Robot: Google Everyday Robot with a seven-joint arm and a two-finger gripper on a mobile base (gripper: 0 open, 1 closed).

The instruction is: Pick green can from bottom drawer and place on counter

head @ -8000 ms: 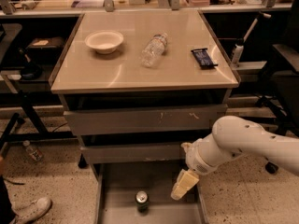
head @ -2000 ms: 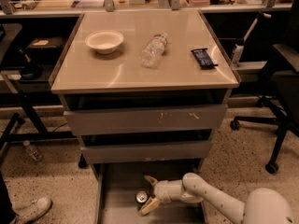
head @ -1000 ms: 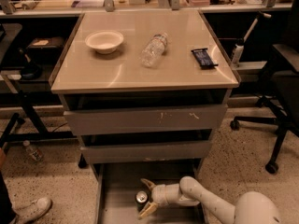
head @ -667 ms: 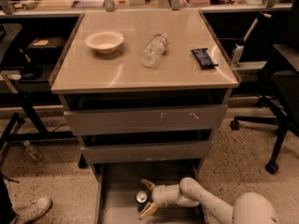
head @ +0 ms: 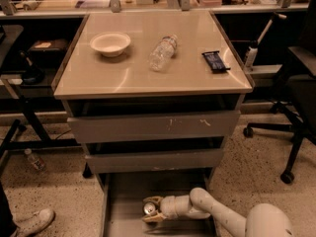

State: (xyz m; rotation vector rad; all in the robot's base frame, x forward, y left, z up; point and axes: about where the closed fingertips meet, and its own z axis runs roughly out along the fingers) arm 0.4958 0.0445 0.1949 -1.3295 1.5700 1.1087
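The green can (head: 149,209) stands upright on the floor of the pulled-out bottom drawer (head: 127,194), its silver top facing up. My gripper (head: 151,210) reaches in from the lower right, low inside the drawer. Its two fingers (head: 154,200) sit on either side of the can and are closing on it. The can rests on the drawer floor. My white arm (head: 219,215) lies across the drawer's right side. The counter (head: 133,78) is the glossy beige top above the drawers.
On the counter are a white bowl (head: 110,43), a clear water bottle (head: 163,52) lying down and a dark packet (head: 216,61). Two shallower drawers (head: 153,126) stick out above the bottom one. An office chair (head: 298,90) stands at the right, a shoe (head: 30,222) at the lower left.
Over the last two seconds my fingers have narrowed around the can. The can and the arm have barely moved.
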